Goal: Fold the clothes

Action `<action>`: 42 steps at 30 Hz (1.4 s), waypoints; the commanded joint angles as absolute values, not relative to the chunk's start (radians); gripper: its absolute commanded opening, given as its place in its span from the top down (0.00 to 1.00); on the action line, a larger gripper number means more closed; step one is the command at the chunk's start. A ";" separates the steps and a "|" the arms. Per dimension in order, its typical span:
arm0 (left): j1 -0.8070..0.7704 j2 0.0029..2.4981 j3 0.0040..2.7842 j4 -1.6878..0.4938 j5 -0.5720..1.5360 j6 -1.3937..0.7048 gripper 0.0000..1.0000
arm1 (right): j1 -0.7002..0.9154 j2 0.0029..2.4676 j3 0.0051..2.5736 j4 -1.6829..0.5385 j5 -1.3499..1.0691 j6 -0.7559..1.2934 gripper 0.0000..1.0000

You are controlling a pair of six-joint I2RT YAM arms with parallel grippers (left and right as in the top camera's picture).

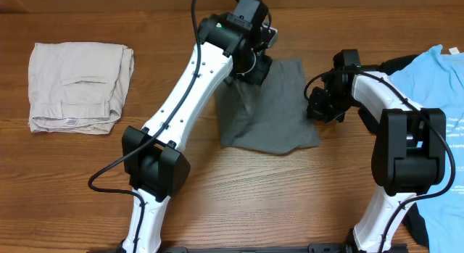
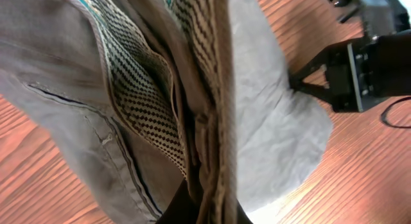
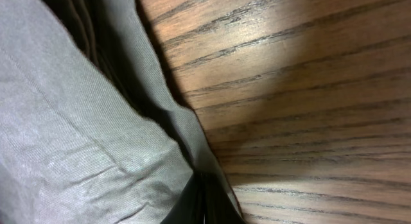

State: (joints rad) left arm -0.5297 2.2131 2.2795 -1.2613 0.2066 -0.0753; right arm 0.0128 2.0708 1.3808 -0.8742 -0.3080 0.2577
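The grey shorts point(image 1: 272, 112) lie partly folded in the middle of the table. My left gripper point(image 1: 254, 70) is at their far left corner, shut on a bunched waistband. In the left wrist view the patterned lining point(image 2: 138, 102) and folds of the shorts run down into the gripper point(image 2: 207, 211). My right gripper point(image 1: 317, 102) is at the shorts' right edge, shut on the cloth. Its dark fingers point(image 2: 308, 79) pinch that edge in the left wrist view. In the right wrist view the grey shorts point(image 3: 77, 140) fill the left side and run into the shut right gripper point(image 3: 202, 208).
Folded beige shorts point(image 1: 76, 86) lie at the far left. A light-blue T-shirt point(image 1: 442, 108) lies at the right edge over a black garment point(image 1: 397, 63). Bare wooden table point(image 1: 275, 195) shows in front of the grey shorts.
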 commanded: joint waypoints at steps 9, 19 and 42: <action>-0.601 2.346 2.310 -1.174 0.245 -0.166 0.95 | 0.019 2.101 1.345 -0.865 -0.292 0.262 0.96; -0.582 2.375 2.337 -1.069 0.394 -0.199 0.00 | -0.005 2.083 1.410 -0.916 -0.313 0.261 0.96; -0.513 2.432 2.402 -0.922 0.318 -0.194 0.96 | 0.056 1.842 1.532 -1.124 -0.522 0.115 0.96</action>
